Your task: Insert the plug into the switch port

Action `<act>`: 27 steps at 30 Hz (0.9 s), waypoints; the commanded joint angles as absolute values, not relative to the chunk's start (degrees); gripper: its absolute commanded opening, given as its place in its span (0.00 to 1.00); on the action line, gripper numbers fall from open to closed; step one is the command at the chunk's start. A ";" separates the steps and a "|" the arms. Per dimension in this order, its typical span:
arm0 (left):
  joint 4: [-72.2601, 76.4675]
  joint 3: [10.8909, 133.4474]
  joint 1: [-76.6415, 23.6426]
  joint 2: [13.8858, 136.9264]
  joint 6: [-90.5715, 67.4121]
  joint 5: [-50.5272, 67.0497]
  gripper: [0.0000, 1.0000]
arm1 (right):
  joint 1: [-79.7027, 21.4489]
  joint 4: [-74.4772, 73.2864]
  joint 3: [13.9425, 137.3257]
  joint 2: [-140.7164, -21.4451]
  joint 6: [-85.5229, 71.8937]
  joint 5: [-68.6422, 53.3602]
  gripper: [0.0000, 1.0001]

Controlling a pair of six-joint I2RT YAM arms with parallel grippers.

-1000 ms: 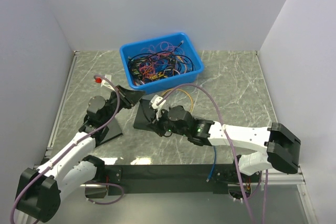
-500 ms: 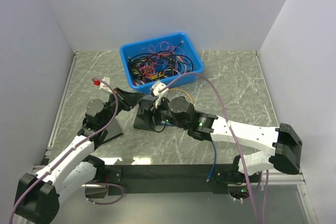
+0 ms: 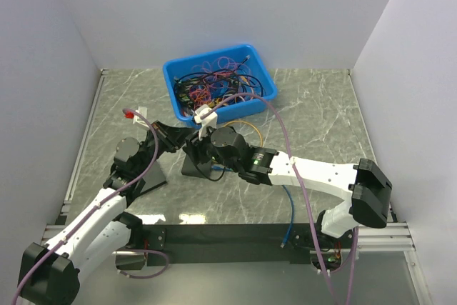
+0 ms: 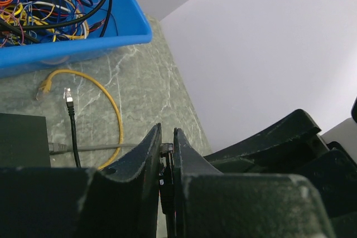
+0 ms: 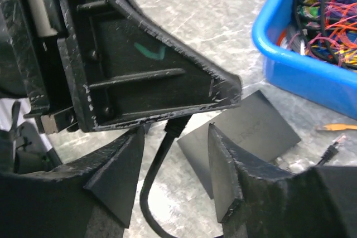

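**Left gripper** (image 4: pixel 167 133), mine: shut to a thin slit. It pinches the plug (image 4: pixel 165 150) between the inner faces of the fingers, close to the tips.

**Plug:** black, on the end of a black cable (image 5: pixel 159 163). It is held in the air above the table (image 3: pixel 314 119), near the switch but not touching it. From my right wrist camera it pokes out just under the left fingers, and its cable drops away below in a loop.

**Right gripper** (image 5: pixel 175 140), mine: about half open and holding nothing. One finger stands on each side of the hanging black cable, and neither touches it. It sits just beneath my left gripper.

**Switch** (image 5: pixel 254 132): a flat black box lying on the table between my grippers and the bin. I cannot tell which face carries the ports.

**Blue bin** (image 4: pixel 83 45): on the far side of the switch, filled with a tangle of coloured wires.

**Yellow cable** (image 4: pixel 114 108): loose on the table, curving between the bin and the switch.

**Thin black lead** (image 4: pixel 72 132): loose on the table inside the yellow curve, with its clear end pointing toward the bin.

**Grey cable** (image 4: pixel 89 148): runs out from the edge of the switch and crosses the thin black lead.
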State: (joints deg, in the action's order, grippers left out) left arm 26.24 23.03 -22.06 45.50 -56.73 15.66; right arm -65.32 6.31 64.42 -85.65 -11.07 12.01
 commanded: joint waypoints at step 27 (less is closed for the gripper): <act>22.17 25.48 -22.24 40.35 -52.31 17.42 0.37 | -61.61 10.63 61.71 -81.41 -15.29 13.01 0.00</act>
State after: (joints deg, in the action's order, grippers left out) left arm 23.90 23.07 -21.76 42.96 -53.98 15.59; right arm -63.02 7.79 64.27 -85.69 -16.43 11.18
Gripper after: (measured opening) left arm 0.331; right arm 0.173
